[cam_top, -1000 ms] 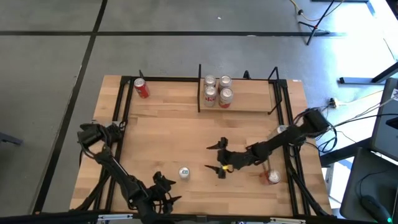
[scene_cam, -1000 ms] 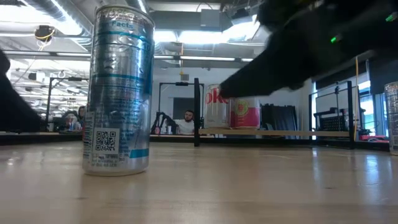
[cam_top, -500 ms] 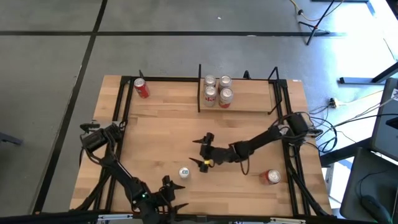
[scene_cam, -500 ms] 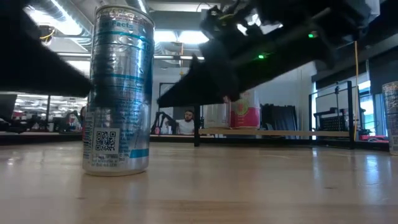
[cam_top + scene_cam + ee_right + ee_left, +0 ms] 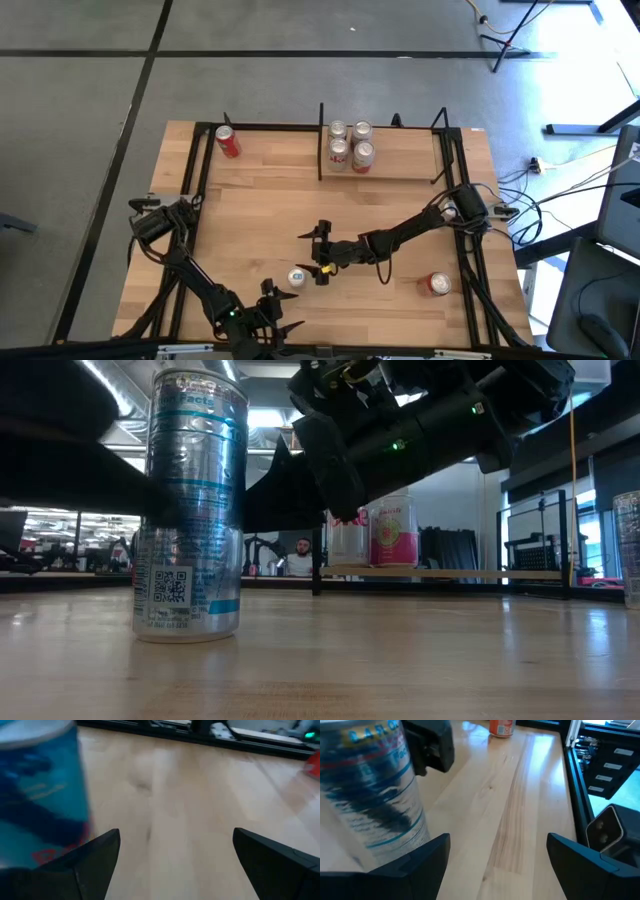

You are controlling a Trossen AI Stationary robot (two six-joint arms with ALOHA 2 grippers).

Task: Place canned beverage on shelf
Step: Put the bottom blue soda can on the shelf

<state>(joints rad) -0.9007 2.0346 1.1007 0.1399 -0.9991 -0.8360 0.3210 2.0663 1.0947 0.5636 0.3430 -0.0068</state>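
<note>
A silver-and-blue can (image 5: 296, 277) stands upright on its base on the wooden table, near the front edge. It fills the left of the low view (image 5: 190, 510). My right gripper (image 5: 318, 255) is open, just to the can's right and a little farther back, touching nothing. In the right wrist view the can (image 5: 40, 790) stands off to one side of the open fingers, not between them. My left gripper (image 5: 275, 303) is open and empty near the front edge, just in front of the can (image 5: 370, 795). The shelf (image 5: 400, 165) at the far edge holds several cans.
A red can (image 5: 228, 142) lies at the far left corner, and another red can (image 5: 437, 285) at the near right; one also shows in the left wrist view (image 5: 501, 727). Black frame rails (image 5: 195, 170) run along the table's sides. People sit in the room behind (image 5: 300, 558).
My right gripper has gone toward the table's left edge, from the middle right of the table to right beside the silver-and-blue can, and stays open. My left arm has shifted a little toward the right near the front edge. The can has stayed where it was.
</note>
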